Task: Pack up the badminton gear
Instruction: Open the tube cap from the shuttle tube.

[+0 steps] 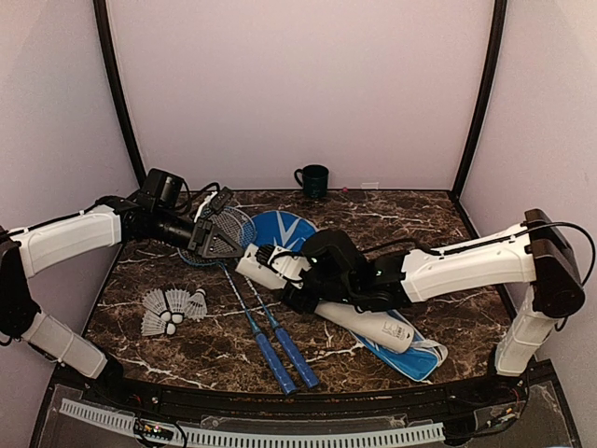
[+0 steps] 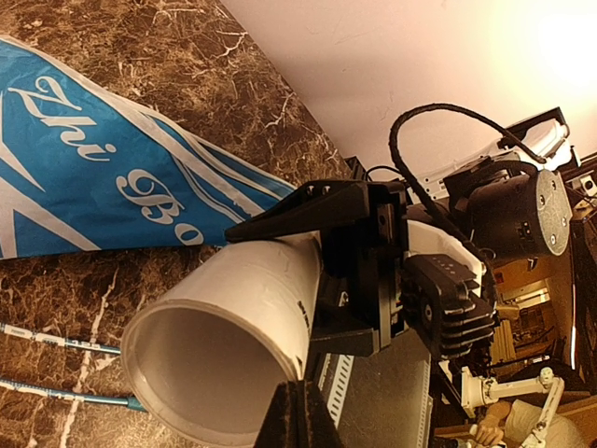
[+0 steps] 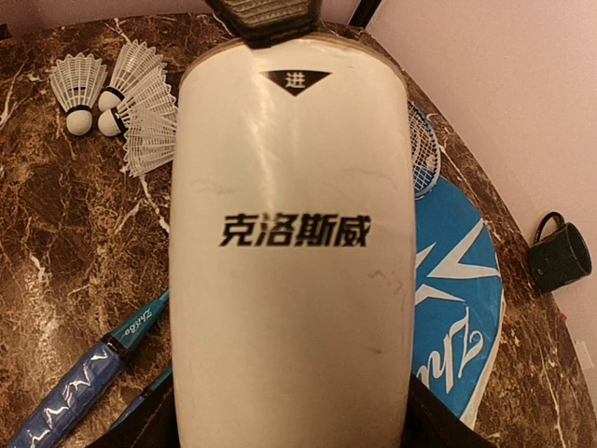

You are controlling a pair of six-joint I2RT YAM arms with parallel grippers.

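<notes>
The long white tube [image 1: 359, 322] lies slanted across the blue cover [image 1: 280, 227]. My right gripper [image 1: 312, 285] is shut around it near one end, and its black fingers [image 3: 154, 422] flank the lettered wall of the tube [image 3: 291, 243]. The tube's clear-lidded end [image 2: 210, 359] faces my left gripper [image 2: 300, 413], which is shut right at the rim with the lid's edge between its fingers. Two blue-handled rackets [image 1: 278, 353] lie side by side left of the tube. Several white shuttlecocks [image 1: 173, 310] sit in a cluster at the left.
A dark green mug [image 1: 312, 179] stands at the back centre near the wall. The marble table [image 1: 187, 359] is bounded by walls at the back and both sides. The rackets' heads [image 1: 227, 227] lie under my left gripper.
</notes>
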